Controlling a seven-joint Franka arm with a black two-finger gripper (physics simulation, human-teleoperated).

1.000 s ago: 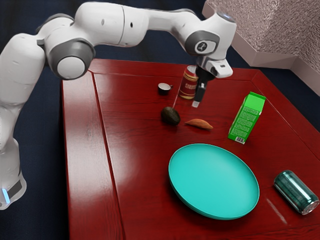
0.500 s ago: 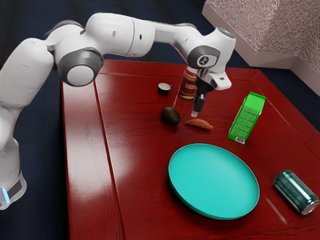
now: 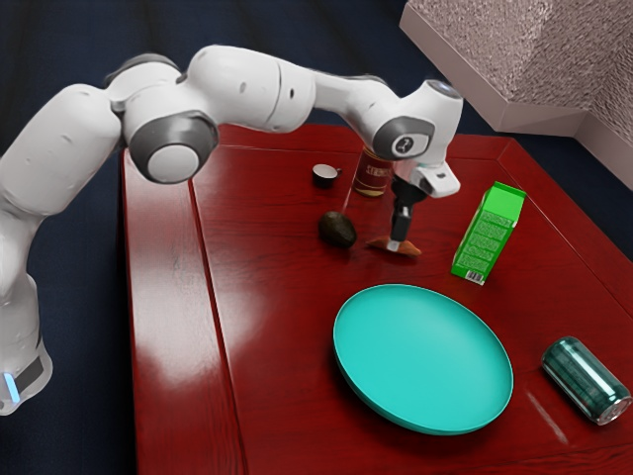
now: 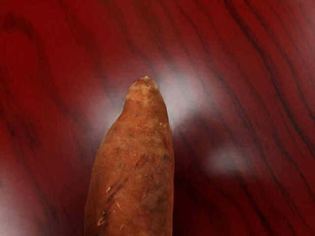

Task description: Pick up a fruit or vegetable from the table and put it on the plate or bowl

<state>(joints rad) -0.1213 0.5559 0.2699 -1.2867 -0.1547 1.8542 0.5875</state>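
Note:
An orange-brown sweet potato (image 3: 409,247) lies on the red wooden table (image 3: 267,297), between a dark avocado (image 3: 337,230) and a green carton. My gripper (image 3: 398,241) has come straight down onto the middle of the sweet potato and hides part of it. In the wrist view the sweet potato (image 4: 133,177) lies lengthwise right under my hand, its pointed end facing away, flat on the table. A teal plate (image 3: 422,356) sits nearer the front of the table, empty.
A green carton (image 3: 488,233) stands at the exterior view's right of the sweet potato. A red can (image 3: 373,175) and a small dark cup (image 3: 324,175) stand behind my hand. A green drink can (image 3: 586,380) lies at the front right. A grey wall block fills the back right corner.
My hand has moved down and slightly toward the exterior view's right, from above the table beside the red can to the sweet potato. Nothing on the table has shifted.

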